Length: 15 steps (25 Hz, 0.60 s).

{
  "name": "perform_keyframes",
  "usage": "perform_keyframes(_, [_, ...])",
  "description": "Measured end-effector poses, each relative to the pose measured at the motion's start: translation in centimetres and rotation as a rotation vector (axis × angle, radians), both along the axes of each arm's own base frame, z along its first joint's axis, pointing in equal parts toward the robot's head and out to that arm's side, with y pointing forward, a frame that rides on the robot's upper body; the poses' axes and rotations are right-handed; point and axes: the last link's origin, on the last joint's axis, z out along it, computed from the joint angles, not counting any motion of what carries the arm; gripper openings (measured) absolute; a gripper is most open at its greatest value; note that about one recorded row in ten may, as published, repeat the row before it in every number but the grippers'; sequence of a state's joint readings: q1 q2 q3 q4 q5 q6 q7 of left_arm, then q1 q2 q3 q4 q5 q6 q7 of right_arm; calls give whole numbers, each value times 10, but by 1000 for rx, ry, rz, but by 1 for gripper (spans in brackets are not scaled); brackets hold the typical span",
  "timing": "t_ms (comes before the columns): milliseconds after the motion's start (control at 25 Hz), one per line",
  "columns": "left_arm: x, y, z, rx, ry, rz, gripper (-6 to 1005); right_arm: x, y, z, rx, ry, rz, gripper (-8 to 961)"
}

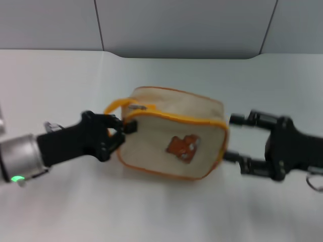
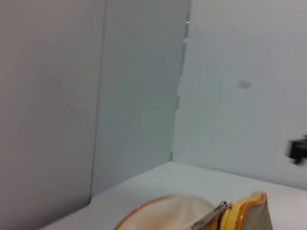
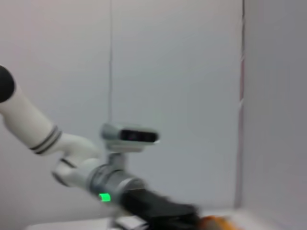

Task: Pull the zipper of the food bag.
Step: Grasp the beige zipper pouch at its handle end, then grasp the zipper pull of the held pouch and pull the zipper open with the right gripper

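The food bag (image 1: 174,133) is a beige pouch with orange piping and a brown bear print, lying in the middle of the white table. Its orange strap loop (image 1: 117,106) curls at its left end. My left gripper (image 1: 123,129) is at that left end, below the loop, with its black fingers shut on the bag's edge just below the zipper. In the left wrist view the silver zipper pull (image 2: 211,216) sticks out between the beige fabric (image 2: 168,213) and the orange piping. My right gripper (image 1: 233,138) is open at the bag's right end, its two fingers level with the end's far and near corners.
The white table (image 1: 161,212) ends at a grey back wall (image 1: 181,25). A grey object (image 1: 1,123) shows at the left edge of the head view. The right wrist view shows the left arm (image 3: 96,175) and a bit of orange (image 3: 216,221).
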<state>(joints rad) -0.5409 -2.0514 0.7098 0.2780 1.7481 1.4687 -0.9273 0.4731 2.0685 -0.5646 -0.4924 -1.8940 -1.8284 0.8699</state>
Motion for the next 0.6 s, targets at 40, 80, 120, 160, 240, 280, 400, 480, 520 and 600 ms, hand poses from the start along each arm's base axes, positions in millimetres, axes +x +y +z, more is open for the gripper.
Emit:
perform_keyframes(40, [1, 2, 24, 3, 3, -81, 77, -3, 4, 1, 64, 8, 24, 632])
perform_keyframes(80, [1, 3, 31, 5, 7, -99, 77, -4, 7, 3, 113, 14, 41, 628])
perform_keyframes(120, [3, 5, 38, 5, 12, -129, 77, -6, 11, 4, 168, 22, 58, 625])
perform_keyframes(160, [6, 8, 49, 2, 31, -171, 78, -11, 19, 6, 263, 32, 83, 622])
perform_keyframes(240, [7, 9, 52, -3, 40, -185, 78, -13, 24, 7, 307, 31, 94, 616])
perform_keyframes(280, [10, 12, 56, -10, 57, -206, 78, -16, 29, 7, 347, 21, 110, 613])
perform_keyframes(400, [18, 16, 59, -35, 83, -249, 74, -25, 43, 0, 441, -26, 167, 603])
perform_keyframes(480, [23, 18, 59, -44, 84, -266, 71, -31, 49, -5, 477, -48, 205, 597])
perform_keyframes(520, [25, 20, 58, -47, 84, -272, 71, -34, 52, -8, 488, -56, 219, 593])
perform_keyframes(600, [28, 21, 58, -49, 81, -280, 72, -41, 58, -14, 499, -80, 254, 587])
